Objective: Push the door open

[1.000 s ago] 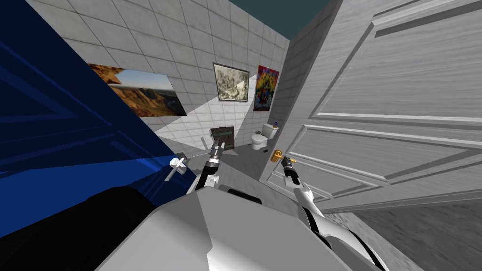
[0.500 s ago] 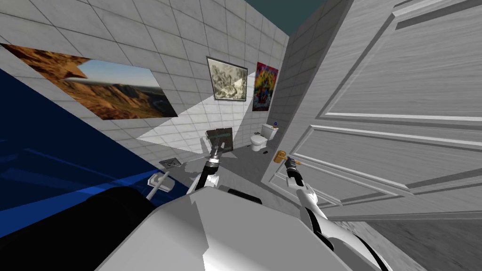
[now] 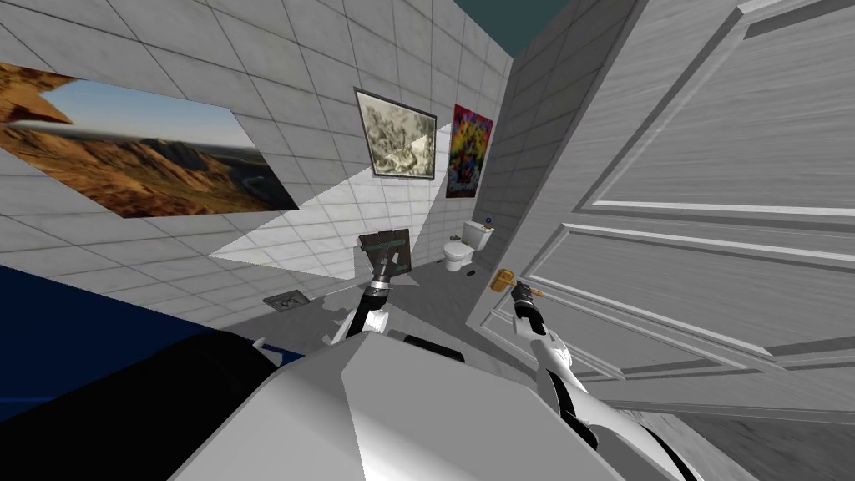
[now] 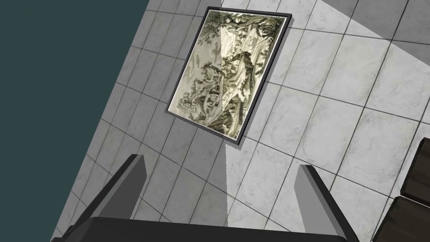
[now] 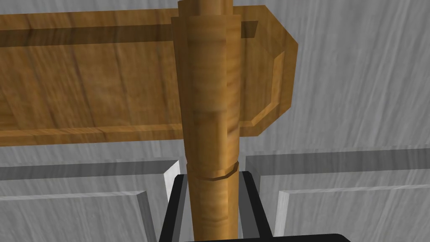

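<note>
At the door [image 3: 710, 167], your right gripper [image 5: 212, 181] is clamped on the handle [image 5: 208, 96]. Your left gripper [image 4: 220, 162] hangs ahead, jaws apart.

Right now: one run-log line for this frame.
right gripper shut on door handle | left gripper open, holding nothing | door partly open

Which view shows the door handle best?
The right wrist view: the handle stands close, the right end effector shut on its lever. The head view has it small at the door's edge; the left wrist camera faces elsewhere.
</note>
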